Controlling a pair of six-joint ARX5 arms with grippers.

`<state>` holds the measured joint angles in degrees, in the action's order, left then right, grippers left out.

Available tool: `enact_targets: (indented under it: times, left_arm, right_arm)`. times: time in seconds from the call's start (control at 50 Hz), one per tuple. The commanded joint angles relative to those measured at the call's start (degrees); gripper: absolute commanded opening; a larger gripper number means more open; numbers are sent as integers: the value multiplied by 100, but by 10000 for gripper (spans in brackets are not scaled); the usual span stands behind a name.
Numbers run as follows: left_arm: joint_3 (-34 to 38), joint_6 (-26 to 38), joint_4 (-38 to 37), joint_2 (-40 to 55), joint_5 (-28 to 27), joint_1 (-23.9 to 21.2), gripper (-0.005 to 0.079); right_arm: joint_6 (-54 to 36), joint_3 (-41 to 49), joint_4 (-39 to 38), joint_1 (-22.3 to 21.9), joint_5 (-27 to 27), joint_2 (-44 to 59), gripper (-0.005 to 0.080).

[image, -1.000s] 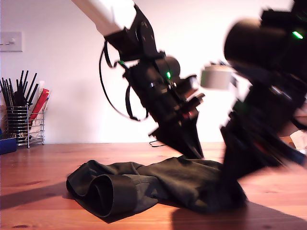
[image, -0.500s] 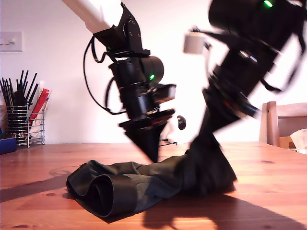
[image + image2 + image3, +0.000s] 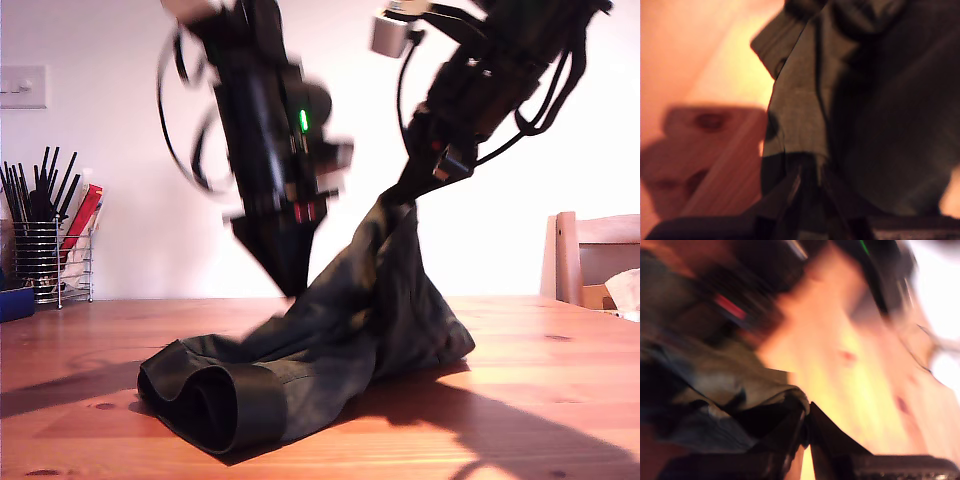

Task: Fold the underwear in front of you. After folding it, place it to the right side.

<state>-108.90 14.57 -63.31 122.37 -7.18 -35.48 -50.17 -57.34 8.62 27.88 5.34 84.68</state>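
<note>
Wrinkly, near-black olive cloth underwear [image 3: 340,330] pinched in closed second gripper [image 3: 805,415], rest draped below onto reddish wooden counter [image 3: 560,400]

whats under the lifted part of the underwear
Under the raised end of the underwear lies the rest of it; the bare wooden table and a dark shadow show only beside it. The cloth still lying flat hides the table beneath it. Only the second gripper pinches cloth.

The underwear [image 3: 340,330] is matt, wrinkled cloth; the table [image 3: 560,400] is smooth, knotty wood.
</note>
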Motion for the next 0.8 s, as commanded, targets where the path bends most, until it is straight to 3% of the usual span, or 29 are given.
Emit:
enact_targets:
  times: [0.0, 0.3, 0.56, 0.78]
  left_arm:
    - [39, 46, -35, -151, -83, -15, 91]
    - [42, 87, -275, -240, -1064, -26, 91]
    - [219, 87, -81, -238, -1145, -26, 90]
    - [975, 87, 763, -238, -1172, -26, 89]
  right_arm:
    - [151, 22, -186, 22, 4, 197, -11]
    - [531, 22, -809, 22, -7, 1056, -11]
    - [988, 22, -1958, -101, -149, 1604, -11]
    - [1237, 22, -2260, -269, -227, 1799, -11]
